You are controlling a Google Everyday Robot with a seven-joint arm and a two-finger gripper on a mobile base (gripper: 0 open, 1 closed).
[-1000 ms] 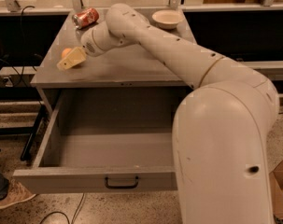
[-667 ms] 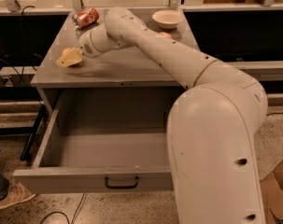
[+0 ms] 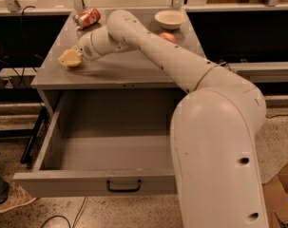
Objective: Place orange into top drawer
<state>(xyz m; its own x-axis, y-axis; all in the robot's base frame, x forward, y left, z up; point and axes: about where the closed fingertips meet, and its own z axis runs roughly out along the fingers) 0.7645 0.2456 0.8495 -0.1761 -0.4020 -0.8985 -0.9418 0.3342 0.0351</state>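
Meeting the orange (image 3: 73, 61) on the surface's (image 3: 129, 66) left, the gripper (image 3: 67, 57), closure impossible to tell, could knock it off, missing the top drawer (image 3: 62, 184).

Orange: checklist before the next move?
1. The drawer is open: ok.
2. Nothing visible inside the drawer: ok.
3. The gripper is at the orange, on the left of the cabinet top: ok.
4. Grasp on the orange is secure: cannot tell.
5. The orange is lifted off the cabinet top: cannot tell.
6. The can, bowl and apple sit apart from the gripper: ok.
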